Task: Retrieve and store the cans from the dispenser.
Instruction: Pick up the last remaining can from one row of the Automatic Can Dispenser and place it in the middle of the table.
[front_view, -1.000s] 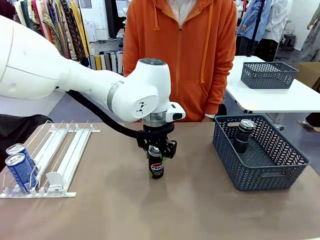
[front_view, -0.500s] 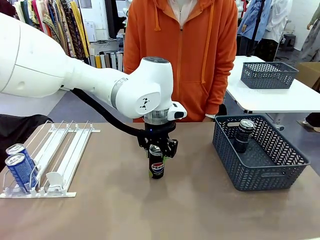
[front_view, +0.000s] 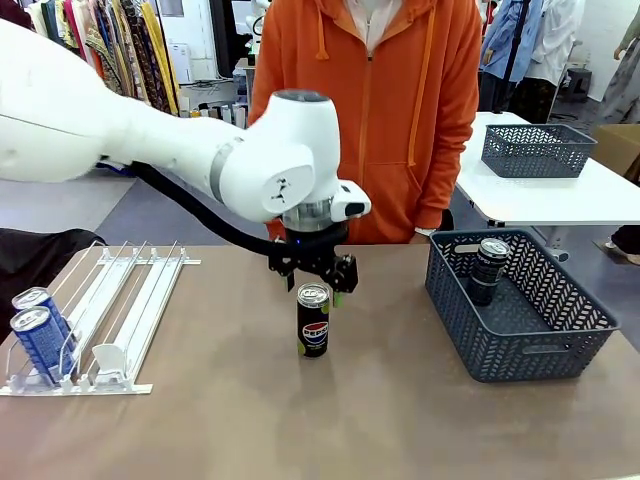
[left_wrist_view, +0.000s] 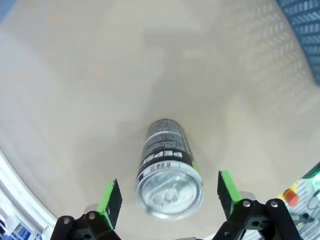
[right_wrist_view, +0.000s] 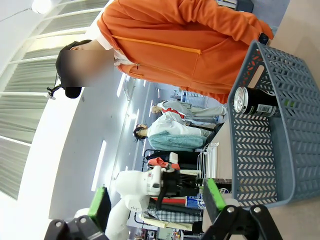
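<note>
Left gripper (front_view: 313, 284) has lifted off the black can (front_view: 313, 327), jaws now spread open above it

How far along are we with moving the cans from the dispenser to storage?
Done: one black can stands in the blue-grey basket. In hand: a Pepsi can stands upright mid-table, out of the dispenser, with the left end effector open just above it, not gripping. Left: that can and two blue cans at the dispenser's front lip need storing.
</note>
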